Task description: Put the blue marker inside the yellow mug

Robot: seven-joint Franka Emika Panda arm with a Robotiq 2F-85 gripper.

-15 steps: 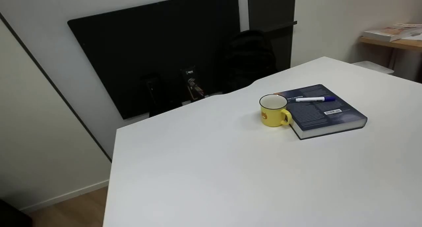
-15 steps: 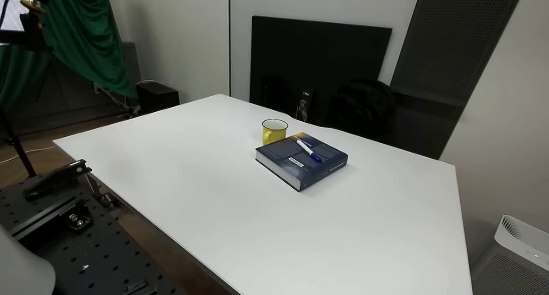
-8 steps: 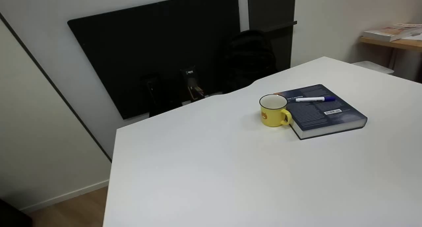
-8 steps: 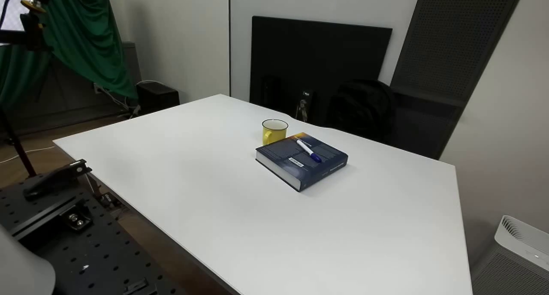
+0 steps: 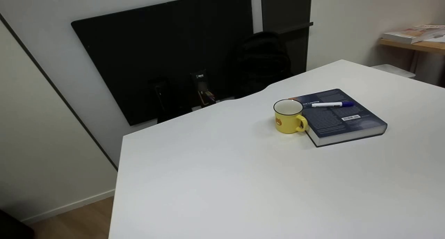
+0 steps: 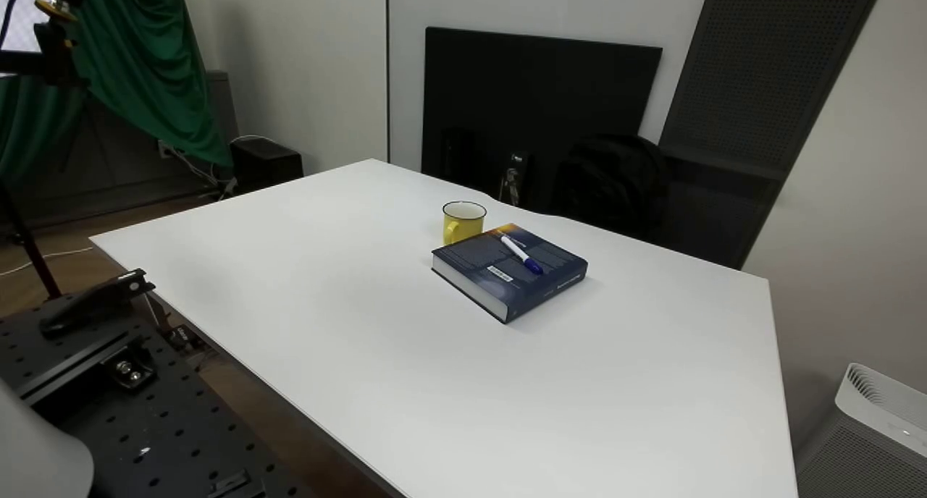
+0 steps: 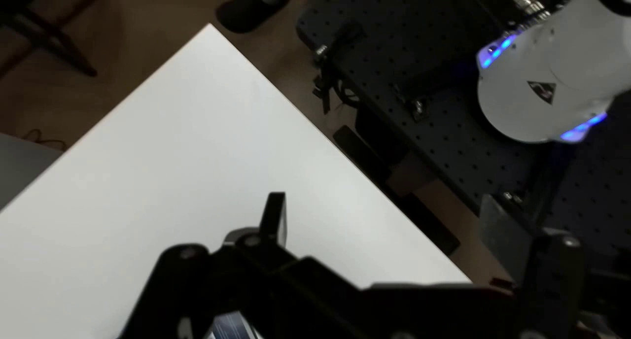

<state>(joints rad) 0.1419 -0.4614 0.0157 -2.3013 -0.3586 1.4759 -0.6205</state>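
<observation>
The blue marker has a white barrel and a blue cap. It lies on top of the dark blue book in both exterior views [image 5: 330, 104] [image 6: 521, 255]. The yellow mug stands upright on the white table right beside the book in both exterior views [image 5: 288, 123] [image 6: 463, 226]. I cannot tell whether mug and book touch. My gripper [image 7: 384, 208] shows only in the wrist view. Its fingers are wide apart with nothing between them, above the table's edge. The marker and mug are out of the wrist view.
The thick book [image 5: 344, 122] lies flat on the white table [image 6: 347, 324]; a small part of it shows low in the wrist view [image 7: 231, 326]. The robot base [image 7: 552, 68] stands on a black perforated plate [image 6: 174, 425] beside the table. A white appliance [image 6: 869, 425] stands off the table.
</observation>
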